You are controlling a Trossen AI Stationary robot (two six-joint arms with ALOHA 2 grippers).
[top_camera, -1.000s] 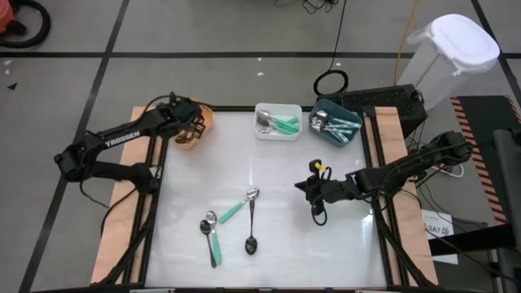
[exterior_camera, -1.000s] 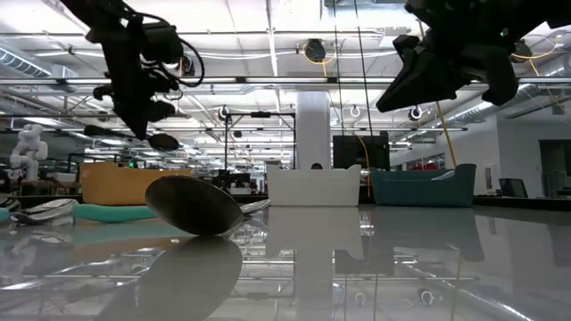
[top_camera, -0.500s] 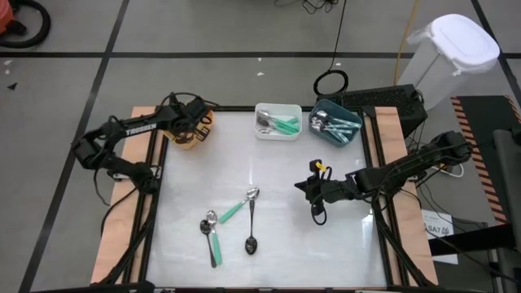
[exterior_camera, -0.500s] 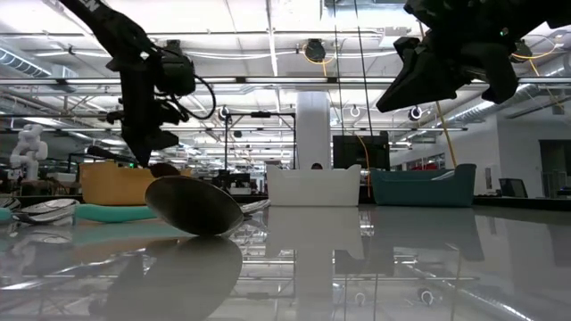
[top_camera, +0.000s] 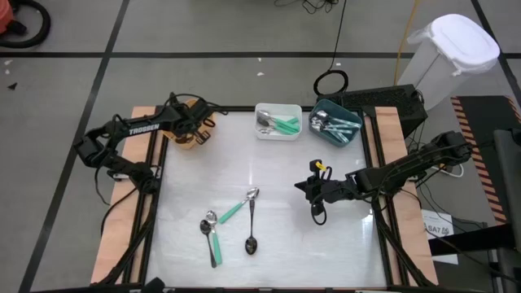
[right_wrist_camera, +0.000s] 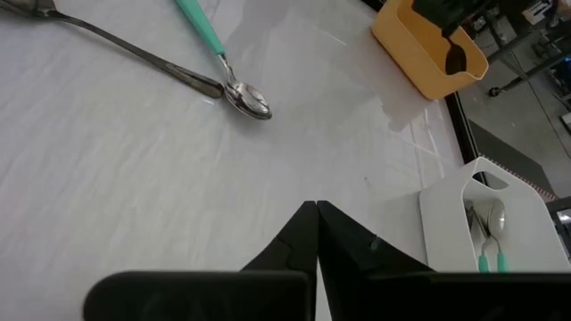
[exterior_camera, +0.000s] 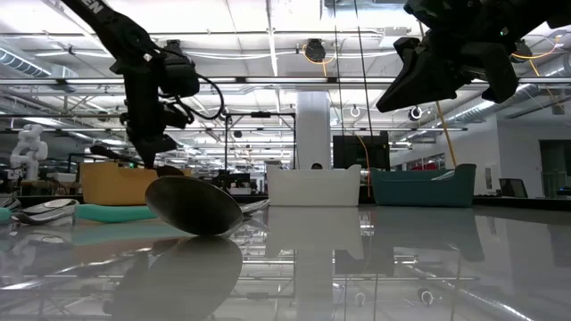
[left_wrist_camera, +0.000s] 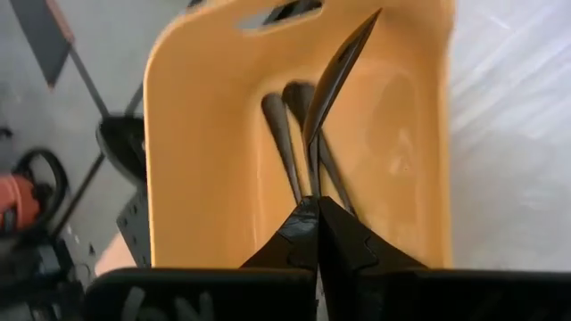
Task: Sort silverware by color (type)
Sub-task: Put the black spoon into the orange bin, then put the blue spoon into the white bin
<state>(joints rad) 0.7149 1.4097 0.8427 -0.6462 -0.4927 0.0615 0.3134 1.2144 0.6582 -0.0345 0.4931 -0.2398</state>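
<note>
High view: left gripper (top_camera: pixel 194 126) clamps a black-handled spoon (left_wrist_camera: pixel 332 85) over the orange bin (top_camera: pixel 181 140), far left. Right gripper (top_camera: pixel 303 186) closed, empty. White bin (top_camera: pixel 277 121) and teal bin (top_camera: pixel 334 124) stocked; four spoons (top_camera: pixel 232 224) remain near centre.

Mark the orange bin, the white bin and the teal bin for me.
orange bin (left_wrist_camera: pixel 192 160), left wrist view, inner side wall.
white bin (top_camera: pixel 278 134), high view, near rim.
teal bin (top_camera: pixel 330 138), high view, near wall.

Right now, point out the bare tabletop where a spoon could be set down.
Free: the middle strip between the white bin and the loose spoons, and the near-right corner below the right hand. Crowded: the far edge with bins, and the spoon cluster.
</note>
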